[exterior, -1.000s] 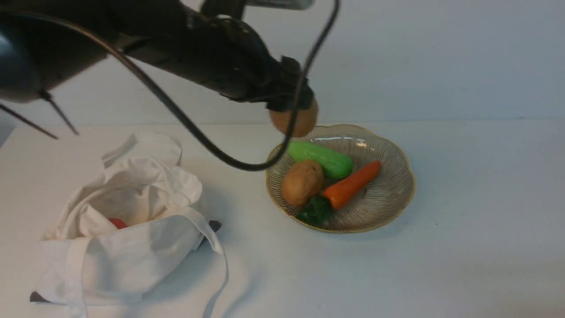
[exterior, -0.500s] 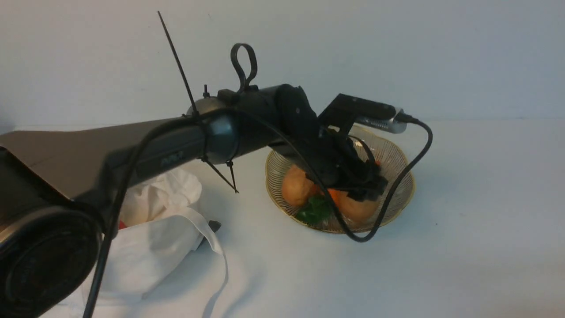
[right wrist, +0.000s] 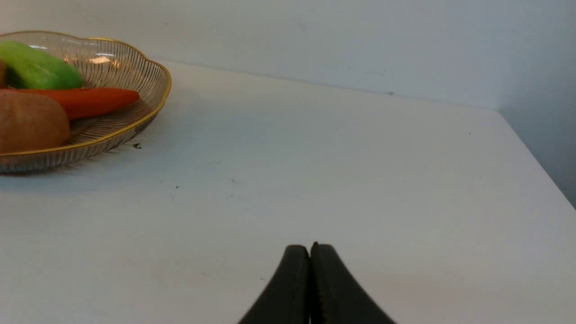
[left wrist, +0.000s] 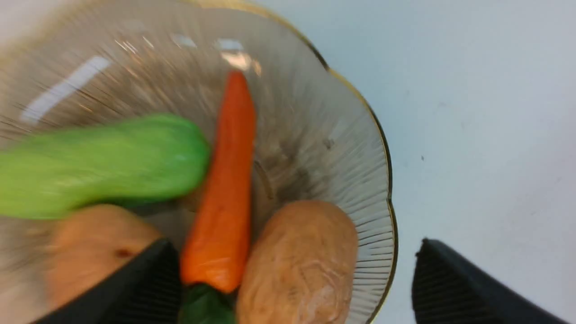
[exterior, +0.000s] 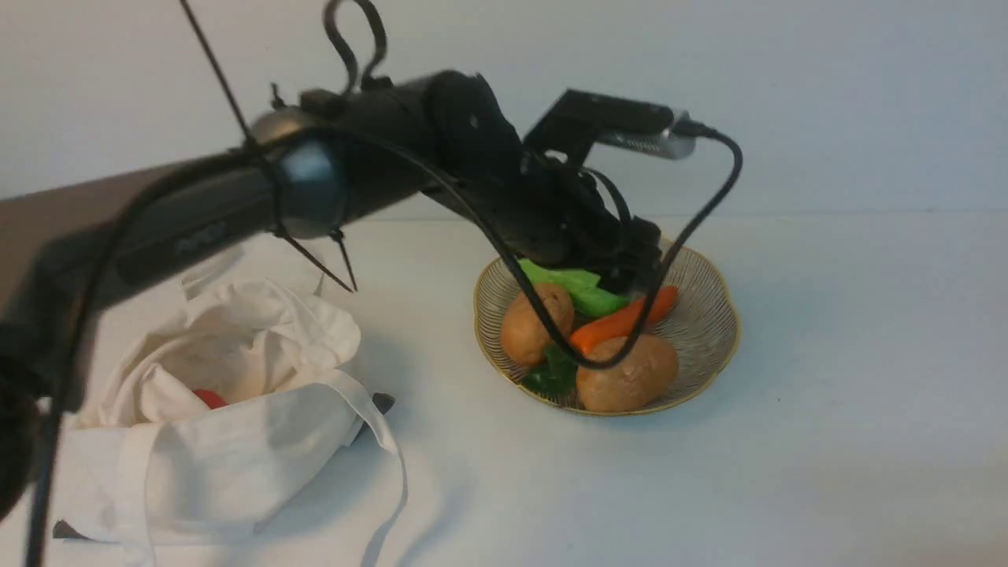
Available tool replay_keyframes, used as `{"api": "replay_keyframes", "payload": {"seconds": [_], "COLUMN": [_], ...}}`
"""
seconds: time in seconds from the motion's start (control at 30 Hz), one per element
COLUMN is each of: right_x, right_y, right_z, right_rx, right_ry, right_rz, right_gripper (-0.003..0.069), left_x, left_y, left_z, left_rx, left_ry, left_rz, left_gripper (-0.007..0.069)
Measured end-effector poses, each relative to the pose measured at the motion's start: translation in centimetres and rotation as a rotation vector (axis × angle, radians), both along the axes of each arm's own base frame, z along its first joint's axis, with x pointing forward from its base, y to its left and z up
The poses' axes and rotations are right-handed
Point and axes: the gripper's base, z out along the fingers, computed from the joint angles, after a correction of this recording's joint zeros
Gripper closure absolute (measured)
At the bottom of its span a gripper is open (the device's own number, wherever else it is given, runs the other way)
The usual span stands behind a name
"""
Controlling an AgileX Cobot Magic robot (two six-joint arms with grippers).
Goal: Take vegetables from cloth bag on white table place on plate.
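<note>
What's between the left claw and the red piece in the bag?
Nothing solid. The left claw hangs open over the plate, and only bare table lies between it and the bag. The bag's mouth gapes, but its cloth hugs the red piece, showing only the top, so it may crowd the grasp.

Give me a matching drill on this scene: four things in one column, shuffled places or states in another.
1 larger tan-brown toy potato
2 small red piece
3 left gripper
4 right gripper

A shut, over white table
B inside soft white cloth bag
C open, above gold-rimmed glass plate
D lying on that plate

Pairs: 1-D, 2-B, 3-C, 4-A
</note>
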Motion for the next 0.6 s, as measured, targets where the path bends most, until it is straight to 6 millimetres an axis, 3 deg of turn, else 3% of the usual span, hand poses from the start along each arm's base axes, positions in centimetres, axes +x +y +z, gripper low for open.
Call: {"api": "replay_keyframes", "payload": {"seconds": [0.03, 0.17, 0.27, 0.3, 0.43, 0.53, 0.6], "right_x": [0.0, 0.0, 0.0, 0.0, 0.0, 0.0, 0.0], "right_y": [0.0, 0.0, 0.0, 0.0, 0.0, 0.0, 0.0], "right_z": [0.0, 0.0, 0.0, 0.0, 0.0, 0.0, 0.0], "right_rx": [0.000, 0.000, 0.000, 0.000, 0.000, 0.000, 0.000], "right_ry": [0.000, 0.000, 0.000, 0.000, 0.000, 0.000, 0.000], "right_rz": [0.000, 0.000, 0.000, 0.000, 0.000, 0.000, 0.000], "right_gripper": [0.0673, 0.0673, 0.0673, 0.0673, 0.0673, 0.0673, 0.0673], "left_x": [-0.1, -2.8, -6.1, -6.3, -12.2, -16.3, -19.0], "left_y": [0.4, 5.3, 9.1, 9.3, 12.7, 14.6, 15.9], "left_z": [0.6, 8.4, 13.8, 14.0, 19.0, 20.3, 19.5], "left_rx": [0.000, 0.011, 0.019, 0.019, -0.032, -0.078, -0.118], "left_ry": [-0.010, -0.133, -0.240, -0.240, -0.370, -0.434, -0.454], "left_rz": [0.004, 0.073, 0.130, 0.135, 0.177, 0.197, 0.230], "left_gripper": [0.0069, 0.0433, 0.0592, 0.0600, 0.0629, 0.0629, 0.0629]}}
